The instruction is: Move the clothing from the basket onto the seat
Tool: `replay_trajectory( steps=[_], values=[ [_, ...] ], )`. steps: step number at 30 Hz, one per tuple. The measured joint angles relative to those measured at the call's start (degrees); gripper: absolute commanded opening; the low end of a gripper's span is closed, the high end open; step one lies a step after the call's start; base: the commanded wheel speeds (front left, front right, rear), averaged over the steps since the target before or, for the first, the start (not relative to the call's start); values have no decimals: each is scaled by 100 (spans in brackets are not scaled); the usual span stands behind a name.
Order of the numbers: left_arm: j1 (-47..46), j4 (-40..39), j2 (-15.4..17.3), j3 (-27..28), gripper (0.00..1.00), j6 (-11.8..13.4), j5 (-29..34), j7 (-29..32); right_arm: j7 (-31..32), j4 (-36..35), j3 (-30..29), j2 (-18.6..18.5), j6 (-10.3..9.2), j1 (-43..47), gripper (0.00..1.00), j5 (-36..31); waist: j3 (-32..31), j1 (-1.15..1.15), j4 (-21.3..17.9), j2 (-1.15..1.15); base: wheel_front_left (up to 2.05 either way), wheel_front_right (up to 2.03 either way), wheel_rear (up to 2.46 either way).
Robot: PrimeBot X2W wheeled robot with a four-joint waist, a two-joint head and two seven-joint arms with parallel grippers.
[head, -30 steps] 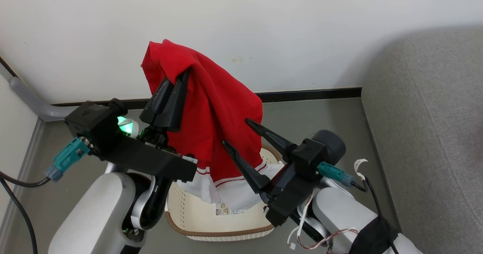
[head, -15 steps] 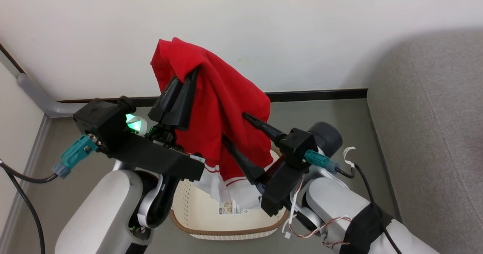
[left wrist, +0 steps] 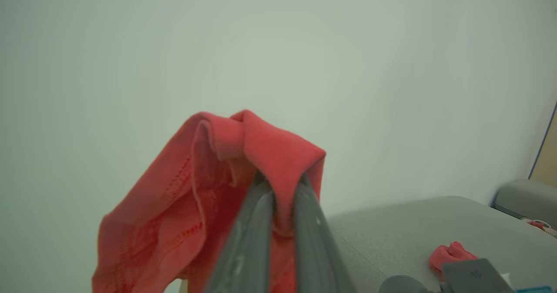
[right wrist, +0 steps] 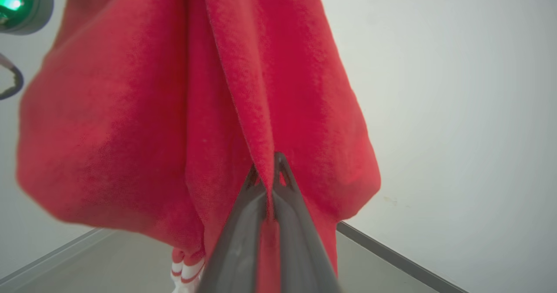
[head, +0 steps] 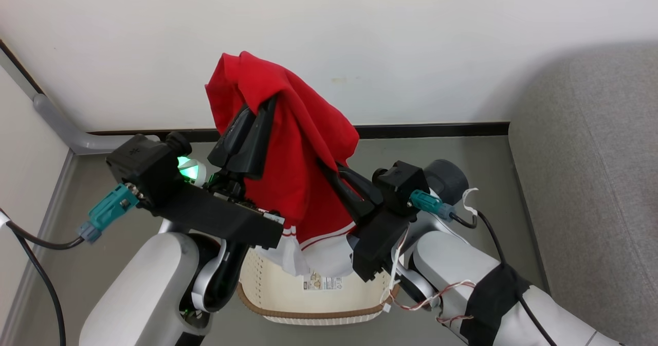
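Grey floor (head: pixel 421 150) and white wall (head: pixel 411 42) lie beyond the left gripper (head: pixel 267 104) and right gripper (head: pixel 331 168), both clenched on the clothing (head: pixel 293 156) above the basket (head: pixel 303 312); the seat (head: pixel 591 156) stands to their right.

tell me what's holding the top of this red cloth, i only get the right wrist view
Observer: The left gripper is shut on the top fold of the clothing, holding it high.
Operator: is the bottom out of the basket yet
Observer: Its white hem hangs low over the basket; I cannot tell whether it touches.
Operator: where's the seat
Observer: The seat is on the robot's right, beside the basket.
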Motion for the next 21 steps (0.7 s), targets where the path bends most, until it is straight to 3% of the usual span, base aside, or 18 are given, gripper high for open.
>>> replay_trajectory(
  steps=[14, 15, 17, 18, 19, 21],
  values=[
    [4, 100, 23, 25, 0, -43, -34, -1, -265, -10, 18, -3, -179, -47, 0, 360, 56, 0, -80, 0, 0, 0, 0],
    [4, 124, 25, 34, 12, -44, -36, -1, -283, -15, 19, -3, -181, -47, 0, 378, 60, 0, -92, 0, 0, 0, 0],
    [4, 178, 29, 49, 49, -44, -58, -1, -308, -33, 24, -3, -182, -47, 0, 408, 71, 0, -114, 0, 0, 0, 0],
    [3, 205, 30, 53, 88, -44, -59, -1, -311, -38, 33, -3, -191, -47, 0, 409, 76, 0, -124, 0, 0, 0, 0],
    [3, 226, 30, 53, 100, -44, -59, -1, -316, -41, 37, -3, -219, -47, 0, 411, 81, 0, -134, 0, 0, 0, 0],
    [2, 265, 31, 54, 100, -47, -59, 0, -357, -46, 52, -4, -225, -52, 0, 448, 93, 0, -150, 0, 0, 0, 0]
  ],
)
